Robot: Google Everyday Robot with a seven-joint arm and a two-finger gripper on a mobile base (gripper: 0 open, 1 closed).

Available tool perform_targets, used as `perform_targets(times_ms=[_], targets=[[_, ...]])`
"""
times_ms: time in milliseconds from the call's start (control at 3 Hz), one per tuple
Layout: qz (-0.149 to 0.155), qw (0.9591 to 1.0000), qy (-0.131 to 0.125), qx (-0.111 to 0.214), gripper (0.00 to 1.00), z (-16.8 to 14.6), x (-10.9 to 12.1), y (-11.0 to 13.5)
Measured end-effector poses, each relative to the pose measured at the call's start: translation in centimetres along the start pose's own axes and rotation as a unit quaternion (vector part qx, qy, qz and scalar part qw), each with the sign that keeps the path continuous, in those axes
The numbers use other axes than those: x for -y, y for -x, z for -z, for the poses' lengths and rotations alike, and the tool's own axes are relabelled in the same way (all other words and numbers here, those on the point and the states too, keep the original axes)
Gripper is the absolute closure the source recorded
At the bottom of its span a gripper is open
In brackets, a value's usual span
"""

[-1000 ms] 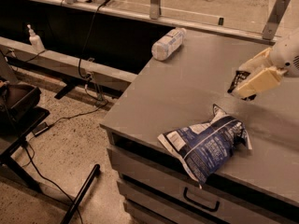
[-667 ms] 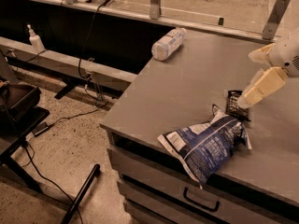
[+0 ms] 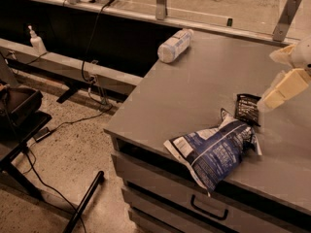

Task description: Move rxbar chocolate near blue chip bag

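The rxbar chocolate, a small black wrapper with pale lettering, lies flat on the grey table. It touches the upper right corner of the blue chip bag. The bag is crinkled dark-blue foil with white panels and lies near the table's front edge. My gripper, with cream-coloured fingers, hangs at the right edge of the view, just right of the bar and slightly above it. It is open and holds nothing.
A clear plastic bottle lies on its side at the table's far left corner. A glass barrier with metal posts runs behind the table. Drawers with a handle sit below the front edge. Cables and a stand are on the floor at left.
The gripper carried the rxbar down to the table beside the chip bag, let go of it, and drew back up to the right. The bar now lies free.
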State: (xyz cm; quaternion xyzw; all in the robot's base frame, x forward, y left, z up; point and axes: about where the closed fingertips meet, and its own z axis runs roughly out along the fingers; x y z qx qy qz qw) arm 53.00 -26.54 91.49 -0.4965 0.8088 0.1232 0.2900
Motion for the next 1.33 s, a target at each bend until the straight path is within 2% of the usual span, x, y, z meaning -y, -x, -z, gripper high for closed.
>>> perform_targets(times_ms=[333,667,1000,1333], targets=[[-0.014,0.9983,-0.047,-0.033,0.0,3.5,0.2,-2.7],[-0.05,0.9907,-0.092,-0.087,0.0,7.2,-0.5,-5.8],[-0.06,0.9878,-0.103,-0.1,0.0,7.9,-0.4,-6.3],[-0.06,0.9878,-0.103,-0.1,0.0,7.9,-0.4,-6.3]])
